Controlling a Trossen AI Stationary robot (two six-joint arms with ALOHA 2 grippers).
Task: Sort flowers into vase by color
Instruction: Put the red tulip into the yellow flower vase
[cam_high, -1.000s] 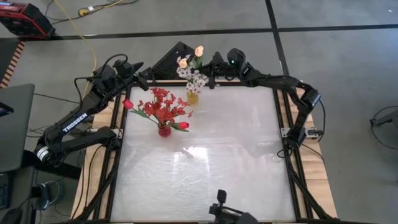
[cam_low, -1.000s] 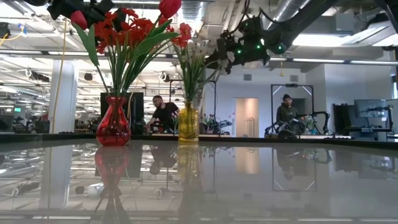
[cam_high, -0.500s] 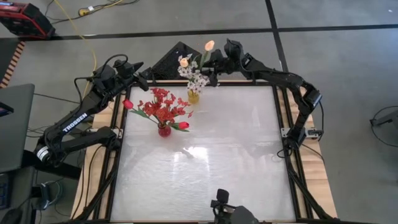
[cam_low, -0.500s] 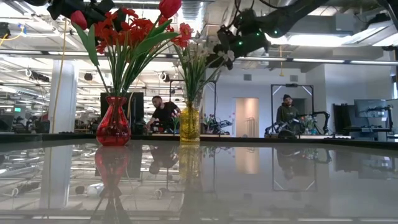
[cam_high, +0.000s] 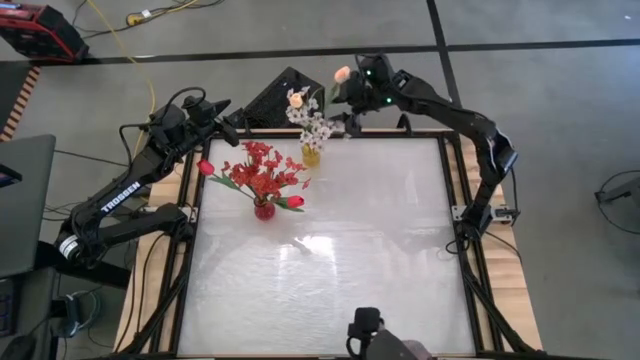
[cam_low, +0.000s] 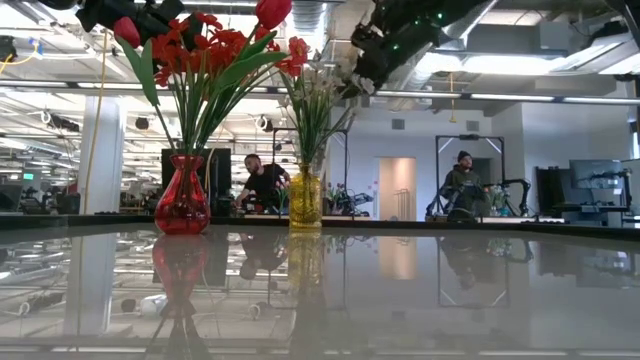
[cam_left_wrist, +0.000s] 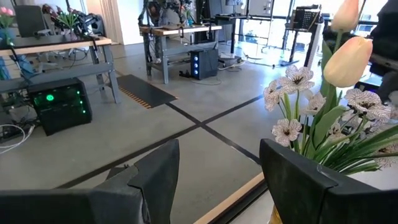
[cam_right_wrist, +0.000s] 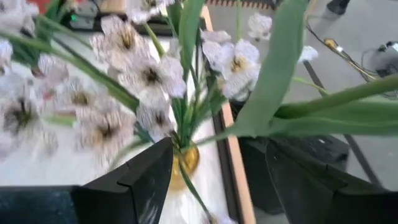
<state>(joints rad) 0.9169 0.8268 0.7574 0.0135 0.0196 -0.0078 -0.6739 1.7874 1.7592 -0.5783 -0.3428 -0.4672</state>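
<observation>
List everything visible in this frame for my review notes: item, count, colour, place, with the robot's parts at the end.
Red vase: one, red glass, left half of the table, toward the far edge.
Red flowers: one bunch, red sprays and tulips, standing in the red vase.
Yellow vase: one, amber yellow, at the table's far edge, right of the red vase.
White blossoms: one spray, white, in the yellow vase.
Cream tulips: two, cream-yellow, rising from the yellow vase; one tips toward the right gripper.
Table: one, pale glossy top.
People: two, dark clothing, in the room behind.
Left gripper: jaws open, at the far left corner.
Right gripper: jaws open, above the yellow vase's flowers.
</observation>
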